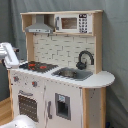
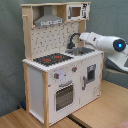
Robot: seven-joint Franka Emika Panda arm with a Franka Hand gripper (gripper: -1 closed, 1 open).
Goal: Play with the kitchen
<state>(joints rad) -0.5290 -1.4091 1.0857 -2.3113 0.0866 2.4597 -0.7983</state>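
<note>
The kitchen (image 1: 60, 70) fills the middle of both exterior views, standing on a wooden surface (image 2: 100, 112) in front of a grey curtain (image 1: 115, 45). In the first exterior view its grey hood (image 1: 40, 25) sits at upper left under the top shelf, with a toy microwave (image 1: 74, 23) to the right of it. Below them runs the white-tiled back (image 1: 57, 49). The red-ringed hob (image 1: 36, 65) lies at centre left of the frame, the sink (image 1: 70, 74) just right of it, and the black faucet (image 1: 84, 59) arches over the sink's far side. The oven door (image 1: 27, 106) is at lower left, with knobs (image 1: 25, 81) in a row above it.

In the second exterior view the same kitchen is seen from its other side: hob (image 2: 52, 59) at centre, oven door (image 2: 64, 96) below, faucet (image 2: 74, 39) above the sink.

My arm (image 2: 102, 42) reaches in from the right of the second exterior view, its white body ending near the faucet and the sink. In the first exterior view part of my arm (image 1: 9, 54) shows at the left edge, beside the hob end of the counter. My gripper is released; I cannot tell whether it touches the kitchen.
</note>
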